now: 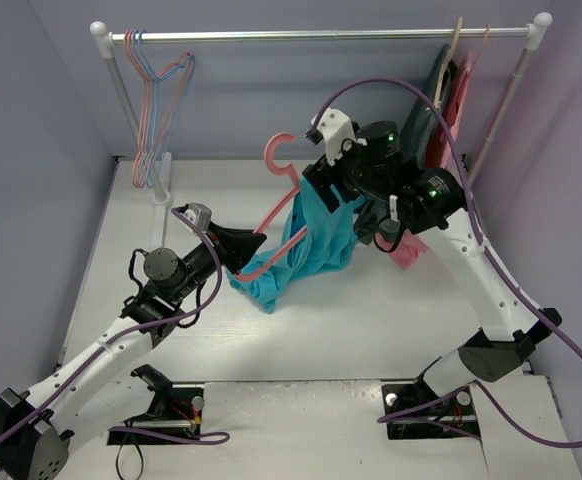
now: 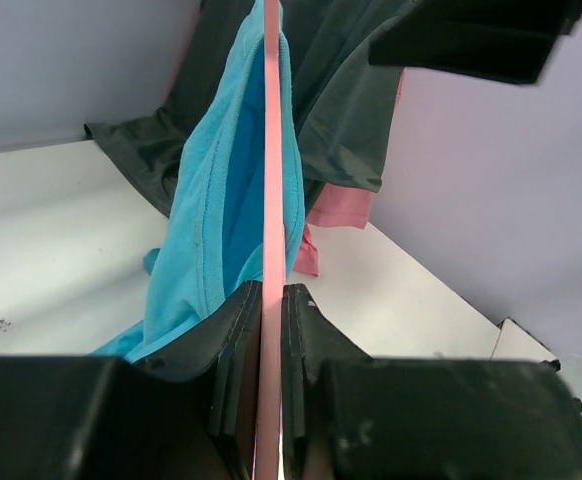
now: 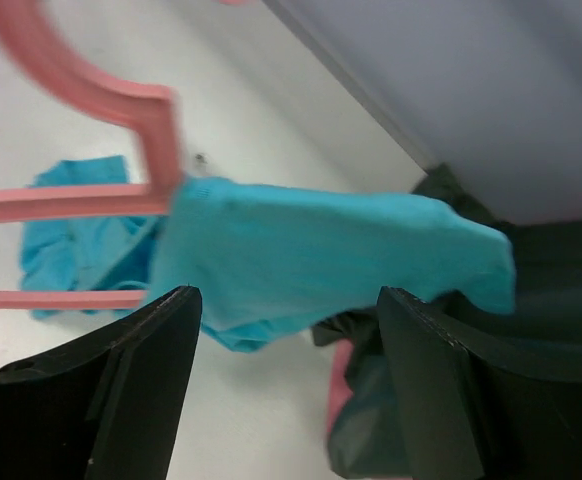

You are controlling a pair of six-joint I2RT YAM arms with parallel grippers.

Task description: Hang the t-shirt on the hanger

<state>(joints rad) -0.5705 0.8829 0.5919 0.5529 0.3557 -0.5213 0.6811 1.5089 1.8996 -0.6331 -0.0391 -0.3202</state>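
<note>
The salmon-pink hanger is held up over the table, hook at the top. My left gripper is shut on its left shoulder, which shows clamped between the jaws in the left wrist view. The teal t-shirt drapes over the hanger's right shoulder, and its lower end rests on the table. It also shows in the left wrist view. My right gripper is by the top of the shirt. In the right wrist view it is open, with the t-shirt and hanger just beyond the jaws.
A clothes rail spans the back. Light-blue and pink hangers hang at its left end. A wooden hanger, a dark grey-green garment and a pink garment hang at its right end, close behind the right arm.
</note>
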